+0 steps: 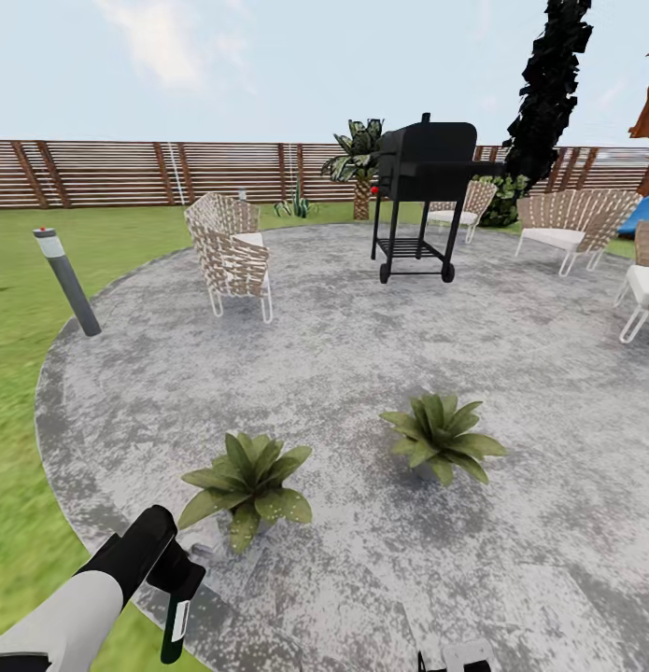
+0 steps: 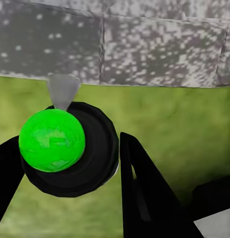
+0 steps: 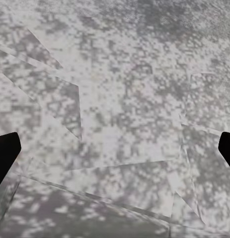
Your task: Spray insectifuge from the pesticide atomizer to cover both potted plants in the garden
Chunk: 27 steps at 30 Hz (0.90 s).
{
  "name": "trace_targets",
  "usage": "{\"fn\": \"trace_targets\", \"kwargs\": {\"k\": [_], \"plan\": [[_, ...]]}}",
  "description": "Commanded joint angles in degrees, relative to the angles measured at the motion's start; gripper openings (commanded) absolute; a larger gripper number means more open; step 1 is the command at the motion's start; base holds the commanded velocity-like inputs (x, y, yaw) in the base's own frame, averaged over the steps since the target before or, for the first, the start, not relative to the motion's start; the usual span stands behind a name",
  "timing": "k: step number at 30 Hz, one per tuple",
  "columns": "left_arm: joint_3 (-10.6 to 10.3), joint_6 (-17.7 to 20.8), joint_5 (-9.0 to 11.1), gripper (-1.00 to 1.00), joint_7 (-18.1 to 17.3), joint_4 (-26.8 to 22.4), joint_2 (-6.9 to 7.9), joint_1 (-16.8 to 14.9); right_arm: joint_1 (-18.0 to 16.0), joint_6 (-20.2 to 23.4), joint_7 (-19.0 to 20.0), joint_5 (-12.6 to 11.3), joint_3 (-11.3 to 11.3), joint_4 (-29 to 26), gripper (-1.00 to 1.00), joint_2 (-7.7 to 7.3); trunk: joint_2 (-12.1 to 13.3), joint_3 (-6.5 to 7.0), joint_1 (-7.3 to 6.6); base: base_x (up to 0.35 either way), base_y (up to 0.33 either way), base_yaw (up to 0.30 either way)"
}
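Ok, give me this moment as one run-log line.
left gripper: shut on pesticide atomizer | right gripper: open over patio | potted plants: ahead, upright | phase: atomizer in hand

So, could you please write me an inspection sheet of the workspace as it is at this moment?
Surface: round grey speckled patio, green lawn around it.
Job's things: pesticide atomizer in the left claw, seen from above in the left wrist view; two potted plants on the patio, the near one close to the atomizer, the other further right.
Clutter: black grill, white woven chairs, a grey bollard lamp at the patio edge.
Grippers: left claw shut on the atomizer; right claw open over bare paving.
Cables: nothing seen.
Surroundings: brown slatted fence, palm, dark tree.
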Motion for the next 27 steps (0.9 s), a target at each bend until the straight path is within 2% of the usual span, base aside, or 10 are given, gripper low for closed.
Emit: {"fn": "trace_targets", "kwargs": {"k": [1, 7, 16, 23, 27], "plan": [[-0.1, 0.1, -0.5, -1.0, -0.5, -0.1, 0.02, 0.0, 0.0, 0.0, -0.6, 0.6, 0.2, 0.1, 1.0, 0.01, 0.0, -0.05, -0.01, 0.0, 0.001, -0.001], [0.0, 0.1, -0.5, -1.0, -0.5, -0.2, 0.14, 0.0, 0.0, 0.0, -0.6, 0.6, 0.2, 0.1, 1.0, 0.01, 0.0, -0.05, -0.01, -0.015, 0.016, -0.17], [0.0, 0.2, -0.6, -1.0, -0.5, -0.4, 0.71, -0.1, 0.0, 0.0, -0.6, 0.6, 0.2, 0.1, 1.0, 0.01, 0.0, 0.17, -0.01, -0.218, 0.219, -0.253], [0.0, 0.2, -0.6, -1.0, -0.5, -0.4, 0.73, -0.5, 0.0, 0.0, -0.5, 0.7, 0.2, 0.1, 1.0, -0.21, 0.0, 0.21, -0.01, -0.211, 0.248, -0.038], [0.0, 0.2, -0.6, -1.0, -0.5, -0.4, 0.7, -0.7, 0.0, 0.0, -0.5, 0.8, 0.2, 0.1, 1.0, -0.28, 0.0, 0.21, -0.01, -0.058, 0.29, -0.001]]}}
